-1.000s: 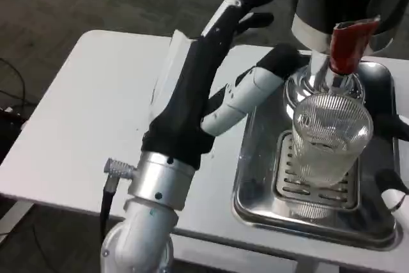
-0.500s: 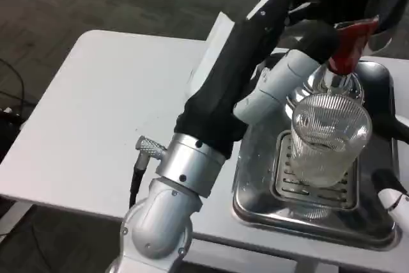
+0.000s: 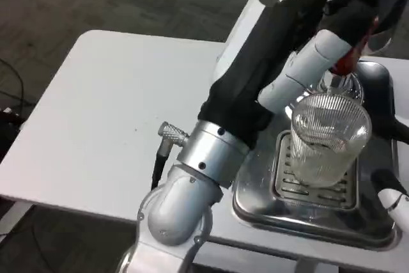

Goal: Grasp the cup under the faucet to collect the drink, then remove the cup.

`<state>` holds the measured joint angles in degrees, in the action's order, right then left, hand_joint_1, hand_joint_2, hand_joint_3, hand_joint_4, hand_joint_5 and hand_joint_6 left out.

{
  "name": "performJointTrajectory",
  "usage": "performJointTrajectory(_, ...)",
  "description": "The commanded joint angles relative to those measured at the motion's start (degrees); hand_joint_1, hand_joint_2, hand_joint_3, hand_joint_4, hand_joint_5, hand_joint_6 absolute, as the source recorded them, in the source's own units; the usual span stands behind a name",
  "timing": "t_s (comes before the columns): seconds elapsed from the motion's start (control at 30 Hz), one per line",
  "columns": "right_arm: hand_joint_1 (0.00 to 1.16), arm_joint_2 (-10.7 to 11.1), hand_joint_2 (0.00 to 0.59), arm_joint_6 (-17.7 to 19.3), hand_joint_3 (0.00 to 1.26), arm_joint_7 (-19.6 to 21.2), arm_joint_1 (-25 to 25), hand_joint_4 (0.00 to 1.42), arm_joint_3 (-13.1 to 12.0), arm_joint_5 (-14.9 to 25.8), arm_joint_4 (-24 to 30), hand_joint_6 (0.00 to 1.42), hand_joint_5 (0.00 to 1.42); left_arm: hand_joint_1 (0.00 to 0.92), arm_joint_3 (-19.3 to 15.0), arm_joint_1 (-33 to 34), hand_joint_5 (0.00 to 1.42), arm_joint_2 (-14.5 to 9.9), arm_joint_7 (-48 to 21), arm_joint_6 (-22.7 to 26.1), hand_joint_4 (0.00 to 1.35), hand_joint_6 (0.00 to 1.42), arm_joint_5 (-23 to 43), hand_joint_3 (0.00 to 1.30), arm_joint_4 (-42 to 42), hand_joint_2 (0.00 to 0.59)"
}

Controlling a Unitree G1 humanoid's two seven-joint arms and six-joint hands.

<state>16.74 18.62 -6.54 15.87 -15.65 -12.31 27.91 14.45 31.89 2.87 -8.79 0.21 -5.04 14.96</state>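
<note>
on the slotted grate (image 3: 300, 190) of the metal tray (image 3: 255, 206) stands the ribbed glass cup (image 3: 327, 137), upright, right under the faucet (image 3: 335, 81) with its red handle (image 3: 353, 49). the left hand (image 3: 319, 11) reaches up at the handle — its thumb lies against it, but if it grips i cannot tell. the right hand (image 3: 393, 158) is just beside the cup at the picture's edge; only dark fingertips show, so its state is not clear. the tray sits on the white table (image 3: 108, 113).

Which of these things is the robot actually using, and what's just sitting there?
In use: ribbed glass cup under the faucet; red faucet lever; left hand reaching to the lever; right hand beside the cup; metal drip tray.
Just there: white table.
</note>
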Motion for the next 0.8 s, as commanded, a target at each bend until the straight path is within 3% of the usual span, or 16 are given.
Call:
performJointTrajectory(0.03, 0.35, -0.02, 0.399, -0.02, 0.22, 0.19, 0.49, 0.22, -0.07, 0.09, 1.20, 0.07, 0.17, 0.033, -0.12, -0.56, 0.32, -0.32, -2.75, 0.13, 0.27, 0.33, 2.71, 0.26, -1.70, 0.012)
performJointTrajectory(0.37, 0.35, -0.05, 0.399, 0.14, 0.22, 0.09, 0.67, 0.22, 0.04, 0.39, 1.29, 0.07, 0.17, 0.010, -1.70, -1.89, 0.34, -1.35, -4.64, 0.47, 0.32, 0.34, 4.94, 0.26, -3.56, 0.021)
performJointTrajectory(0.67, 0.35, -0.15, 0.399, 0.23, 0.22, 0.11, 0.92, 0.22, 0.18, 0.46, 1.53, 0.07, 0.17, 0.000, -1.46, -1.36, 0.47, -5.01, -8.36, -0.23, 0.50, 0.41, 4.58, 0.44, -2.91, 0.037)
performJointTrajectory(0.8, 0.35, -0.16, 0.399, 0.17, 0.22, 0.09, 1.00, 0.22, 0.21, 0.51, 1.60, 0.07, 0.17, 0.000, -1.43, -2.15, 0.49, -5.47, -8.10, -0.27, 0.52, 0.41, 4.43, 0.46, -1.79, 0.051)
